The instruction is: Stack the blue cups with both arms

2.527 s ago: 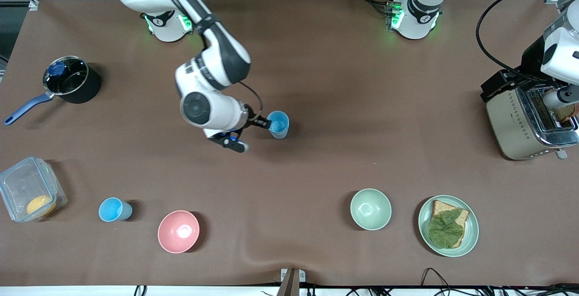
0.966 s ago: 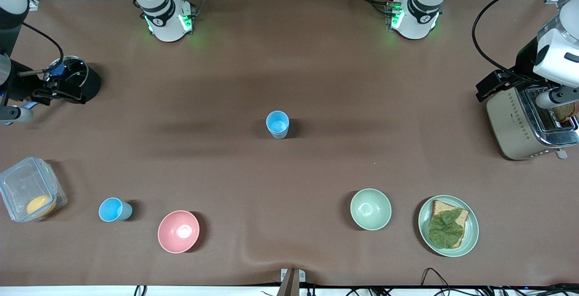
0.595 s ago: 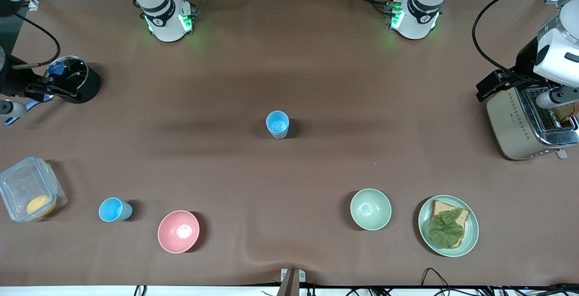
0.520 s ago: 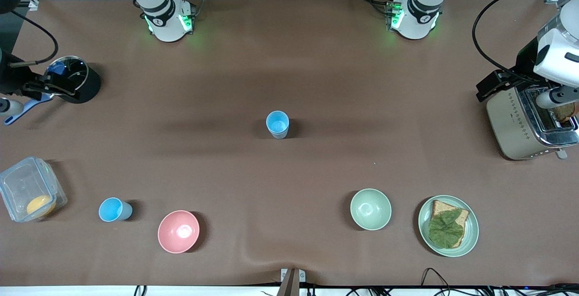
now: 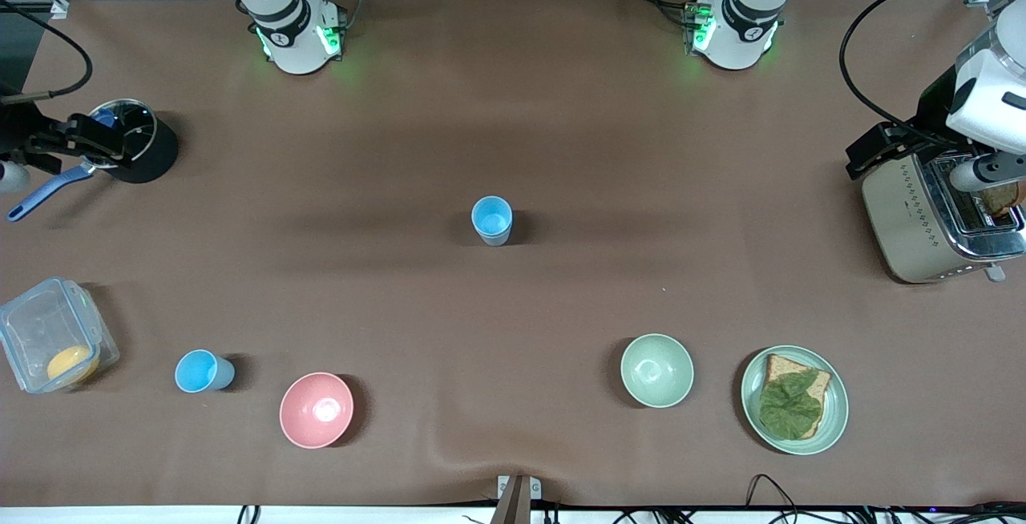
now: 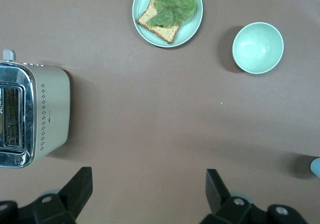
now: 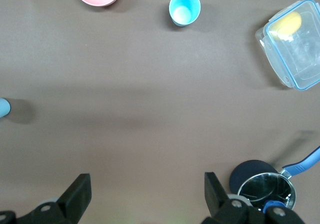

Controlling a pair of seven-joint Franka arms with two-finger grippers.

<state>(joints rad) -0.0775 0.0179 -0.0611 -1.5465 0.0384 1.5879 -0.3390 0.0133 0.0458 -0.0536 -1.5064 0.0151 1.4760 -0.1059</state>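
A blue cup stands upright at the table's middle; a second rim seems to show inside it, as if one cup sits in another. Only its edge shows in the left wrist view and in the right wrist view. Another sky-blue cup stands upright nearer the front camera, beside the pink bowl; it also shows in the right wrist view. My right gripper is open and empty above the black pot. My left gripper is open and empty beside the toaster.
A black pot with a blue handle and a clear lidded container are at the right arm's end. A pink bowl, a pale green bowl and a plate with bread lie near the front camera. A toaster stands at the left arm's end.
My right gripper has let go of the middle cup and drawn back to the right arm's end, over the pot. The cups and the left arm have not moved.
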